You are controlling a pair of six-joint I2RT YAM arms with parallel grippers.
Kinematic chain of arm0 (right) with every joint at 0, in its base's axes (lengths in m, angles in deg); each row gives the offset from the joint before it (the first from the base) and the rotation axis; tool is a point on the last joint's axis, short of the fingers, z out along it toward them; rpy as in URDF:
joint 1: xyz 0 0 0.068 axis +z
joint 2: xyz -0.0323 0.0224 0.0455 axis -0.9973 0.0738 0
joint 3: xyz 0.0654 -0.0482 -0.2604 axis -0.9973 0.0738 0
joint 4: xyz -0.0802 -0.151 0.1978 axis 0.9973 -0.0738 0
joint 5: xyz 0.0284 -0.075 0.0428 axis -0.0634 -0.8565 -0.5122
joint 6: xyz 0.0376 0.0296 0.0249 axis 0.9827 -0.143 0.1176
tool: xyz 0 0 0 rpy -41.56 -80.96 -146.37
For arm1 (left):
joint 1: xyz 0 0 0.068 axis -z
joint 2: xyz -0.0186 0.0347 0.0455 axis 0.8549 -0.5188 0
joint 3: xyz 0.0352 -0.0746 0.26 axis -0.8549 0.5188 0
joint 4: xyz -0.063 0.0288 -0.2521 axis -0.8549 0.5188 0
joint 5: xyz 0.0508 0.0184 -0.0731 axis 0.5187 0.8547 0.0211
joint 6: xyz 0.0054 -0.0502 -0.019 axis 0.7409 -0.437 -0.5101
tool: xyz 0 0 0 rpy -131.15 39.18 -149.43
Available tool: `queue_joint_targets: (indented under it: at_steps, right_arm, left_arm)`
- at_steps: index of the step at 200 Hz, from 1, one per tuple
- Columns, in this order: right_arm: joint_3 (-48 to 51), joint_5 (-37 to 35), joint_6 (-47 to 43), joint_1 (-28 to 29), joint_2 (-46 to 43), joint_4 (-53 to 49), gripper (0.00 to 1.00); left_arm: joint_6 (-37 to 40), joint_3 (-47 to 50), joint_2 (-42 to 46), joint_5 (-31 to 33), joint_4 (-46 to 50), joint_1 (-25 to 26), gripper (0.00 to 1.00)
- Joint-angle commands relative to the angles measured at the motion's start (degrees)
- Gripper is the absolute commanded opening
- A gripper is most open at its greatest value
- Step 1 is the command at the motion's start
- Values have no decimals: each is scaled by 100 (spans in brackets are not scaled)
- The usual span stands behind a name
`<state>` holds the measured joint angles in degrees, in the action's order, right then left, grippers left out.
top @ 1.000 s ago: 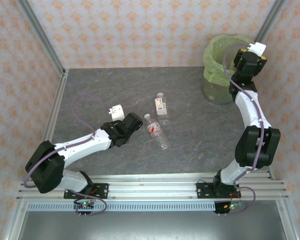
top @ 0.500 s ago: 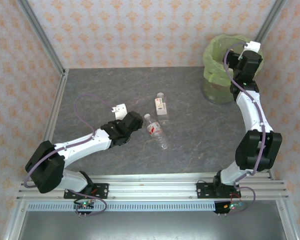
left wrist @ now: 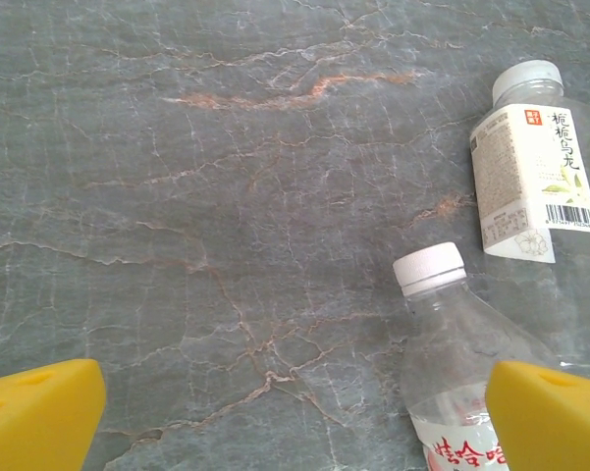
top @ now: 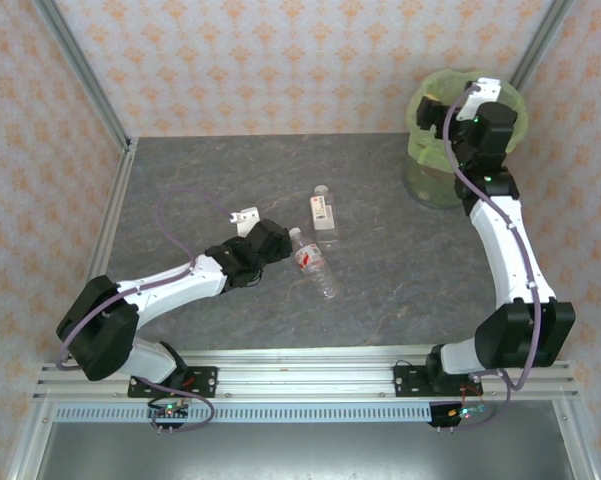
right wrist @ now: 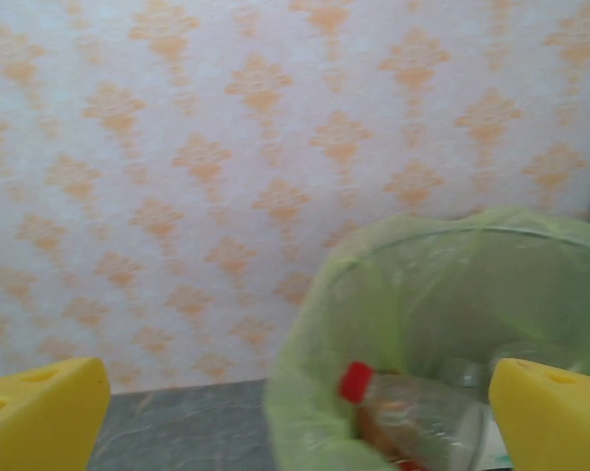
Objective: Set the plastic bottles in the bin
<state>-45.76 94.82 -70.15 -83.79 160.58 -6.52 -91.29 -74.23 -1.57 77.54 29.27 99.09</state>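
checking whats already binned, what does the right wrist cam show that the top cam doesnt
Right wrist view: the inside of the bin, with a red-capped bottle lying in it. Top view: two bottles lying on the table, a white-labelled bottle and a clear bottle, next to the open left gripper. Both: the green-lined bin, the patterned wall and the grey table.

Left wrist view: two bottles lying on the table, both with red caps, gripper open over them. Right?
Not quite: the caps are white, not red. The left wrist view shows the clear bottle and the white-label bottle lying on the table, each with a white cap. The left gripper is open, as you said.
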Motion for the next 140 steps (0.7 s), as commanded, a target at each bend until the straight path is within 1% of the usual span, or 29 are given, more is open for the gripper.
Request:
queue_joint_targets:
  at_steps: [1,28,51,72,92,117,140]
  right_arm:
    - [316,242,-107,520,-100,-313,99]
    - [706,2,-362,1124,-126,-297,99]
    - [939,98,-260,1444,-132,-355,99]
    - [970,112,2,1642,-101,-693,99]
    - [983,-40,294,1779,-88,-993,99]
    - [1237,-270,609,2047,-14,-920,99]
    - [1508,-215,1004,2274,169,-650,99]
  left_arm:
    - [-206,-171,-28,24,-11,-70,100]
    - [-280,-84,96,123,54,-74,100]
    - [-408,121,296,275,-28,-76,100]
    - [-616,148,402,541,190,-79,100]
    - [-699,180,479,652,247,-82,100]
    - [-898,297,557,683,187,-86,100]
    - [-1065,384,603,701,154,-87,100]
